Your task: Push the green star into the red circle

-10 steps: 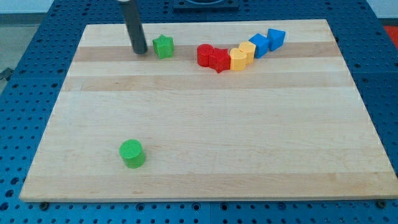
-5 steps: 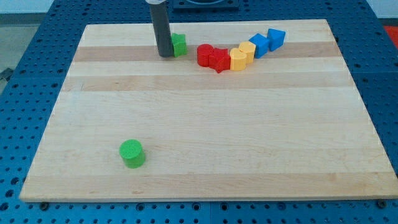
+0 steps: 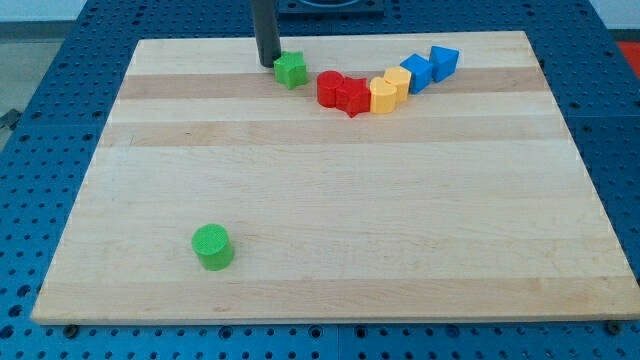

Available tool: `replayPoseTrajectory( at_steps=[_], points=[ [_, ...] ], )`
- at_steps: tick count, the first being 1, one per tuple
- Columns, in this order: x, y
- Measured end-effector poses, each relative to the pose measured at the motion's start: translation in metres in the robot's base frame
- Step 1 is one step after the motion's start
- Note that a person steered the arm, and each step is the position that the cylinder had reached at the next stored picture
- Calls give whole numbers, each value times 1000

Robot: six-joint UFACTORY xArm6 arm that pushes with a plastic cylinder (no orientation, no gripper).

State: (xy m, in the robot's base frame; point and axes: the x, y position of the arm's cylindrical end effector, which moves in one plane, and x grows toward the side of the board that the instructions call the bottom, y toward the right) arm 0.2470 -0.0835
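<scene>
Pushing rightward, my tip (image 3: pixel 268 64) had shifted the green star (image 3: pixel 291 70) from the view's left toward the red circle (image 3: pixel 329 88); star sat near the circle, small gap left, not touching. Tip stood just beside the star's upper-left, seemingly backed off toward the view's top. No jaws on this rig, just a rod holding nothing. Red, yellow, blue blocks in the row unmoved; green cylinder (image 3: pixel 212 246) unmoved on tabletop (image 3: pixel 340 220). Likely one more shove needed.
</scene>
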Motion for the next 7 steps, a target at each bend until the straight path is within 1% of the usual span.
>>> replayPoseTrajectory(
  at_steps=[2, 5, 6, 7],
  points=[
    [6, 27],
    [6, 32],
    [-10, 12],
    [-13, -22]
  ],
)
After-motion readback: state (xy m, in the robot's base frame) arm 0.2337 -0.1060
